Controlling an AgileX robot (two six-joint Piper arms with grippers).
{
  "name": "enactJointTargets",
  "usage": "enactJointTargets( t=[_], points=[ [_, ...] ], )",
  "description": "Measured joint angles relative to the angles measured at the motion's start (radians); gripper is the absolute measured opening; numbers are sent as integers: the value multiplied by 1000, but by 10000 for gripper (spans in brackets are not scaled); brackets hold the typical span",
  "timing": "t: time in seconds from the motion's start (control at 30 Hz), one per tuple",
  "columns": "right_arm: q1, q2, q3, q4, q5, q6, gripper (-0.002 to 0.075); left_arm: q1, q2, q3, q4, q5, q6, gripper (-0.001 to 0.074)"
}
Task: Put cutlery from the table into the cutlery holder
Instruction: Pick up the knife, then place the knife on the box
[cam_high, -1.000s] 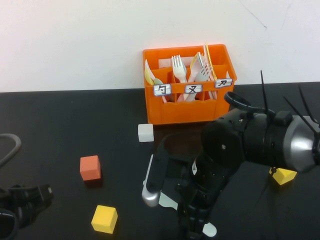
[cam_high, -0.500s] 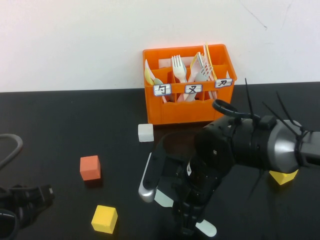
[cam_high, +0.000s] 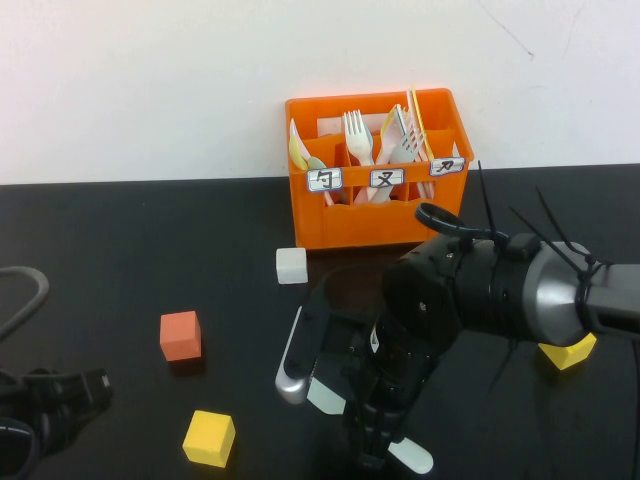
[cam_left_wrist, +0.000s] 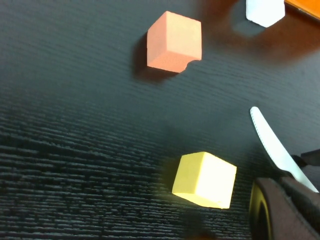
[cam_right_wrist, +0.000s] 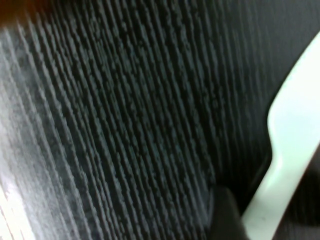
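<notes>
Knife still down: the pale mint-green plastic knife (cam_high: 365, 425) lies flat on the glossy black surface (cam_high: 150, 250), its length running under the right gripper (cam_high: 335, 385), whose jaws stand spread wide and low over it, gripping nothing. One tip of the blade shows just beside the near jaw, the rounded end beyond the far one. The orange plastic crate with white labels (cam_high: 375, 215), already bristling with white plastic forks (cam_high: 357, 135), sits well apart past the jaws, toward the wall. By these pictures the job is barely begun: closing on the knife, lifting it and carrying it to the crate are all left. The left gripper (cam_high: 45, 405) hangs above the surface's near corner; its jaws cannot be told.
</notes>
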Motion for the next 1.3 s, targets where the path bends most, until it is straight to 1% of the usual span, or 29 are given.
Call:
enactJointTargets(
  t=[0.1, 0.17, 0.23, 0.27, 0.47, 0.7, 1.03, 1.3],
  points=[
    [0, 1, -2, 0, 0, 0, 321, 0, 0, 0, -2, 0, 1, -1],
    [0, 1, -2, 0, -2, 0, 246, 0, 0, 0, -4, 0, 1, -1],
    [0, 1, -3, 0, -2, 0, 143, 0, 0, 0, -6, 0, 2, -1],
    [0, 1, -3, 0, -2, 0, 113, 0, 0, 0, -6, -2, 2, -1],
    [0, 2, -7, 0, 0, 4, 119, 0, 0, 0, -6, -17, 2, -1],
    [0, 4, -51, -7, 18, 98, 118, 0, 0, 0, -6, -19, 4, -1],
    [0, -76, -76, -9, 12, 159, 118, 0, 0, 0, -7, -19, 14, -1],
    [-3, -119, -76, -16, -77, 208, 118, 0, 0, 0, -9, -19, 18, -1]
  ],
)
